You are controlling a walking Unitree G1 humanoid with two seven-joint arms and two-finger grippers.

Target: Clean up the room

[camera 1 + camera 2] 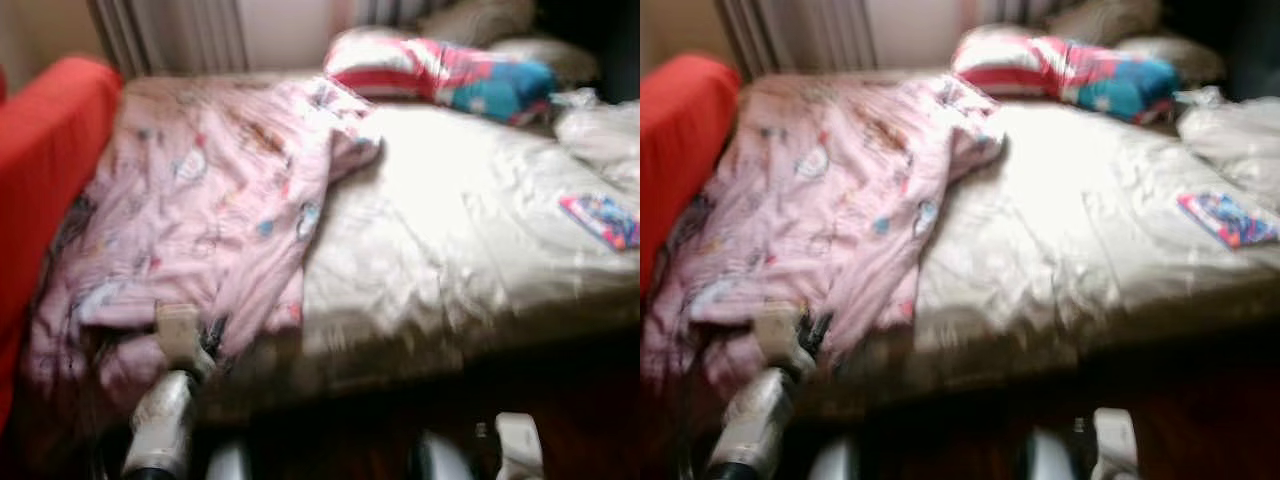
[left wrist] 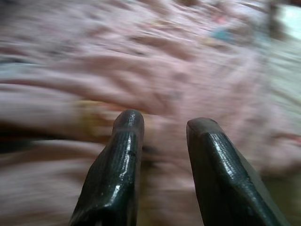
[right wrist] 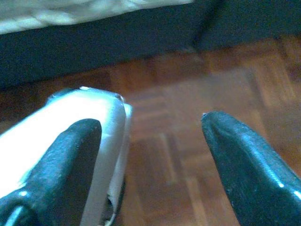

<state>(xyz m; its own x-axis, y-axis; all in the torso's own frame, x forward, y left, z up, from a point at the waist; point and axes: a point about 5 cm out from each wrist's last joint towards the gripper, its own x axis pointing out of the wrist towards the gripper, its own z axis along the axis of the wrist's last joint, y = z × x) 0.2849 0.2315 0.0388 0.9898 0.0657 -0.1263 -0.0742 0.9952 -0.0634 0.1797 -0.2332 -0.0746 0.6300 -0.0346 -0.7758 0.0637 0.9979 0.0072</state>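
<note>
Taking the bed point(image 1: 470, 260) as landmark and going left to right: a red sofa point(image 1: 50, 160) stands against its left edge, a rumpled pink blanket point(image 1: 200, 210) covers its left half and spills over the near-left corner, bare cream sheet fills the middle, a striped pillow point(image 1: 430, 75) lies at the far side, and a small colourful packet point(image 1: 600, 220) rests near the right edge.

The step in hand looks like taking hold of the blanket to straighten it. To do that well, the left gripper point(image 2: 157, 123) should bite a thick fold close to the near edge, not a single thin layer, and close fully before any pull (the head views are blurred, so the robot seems unsettled; steadying first would help).

In the left wrist view that gripper's fingers stand moderately apart with nothing between them, the pink cloth lying just beyond the tips; whether they touch it I cannot tell. In the head view the left arm reaches to the blanket's near-left hem.

The right gripper point(image 3: 150, 127) hangs wide open over wooden floor point(image 3: 188, 155) beside the bed's dark base, well apart from the blanket.
</note>
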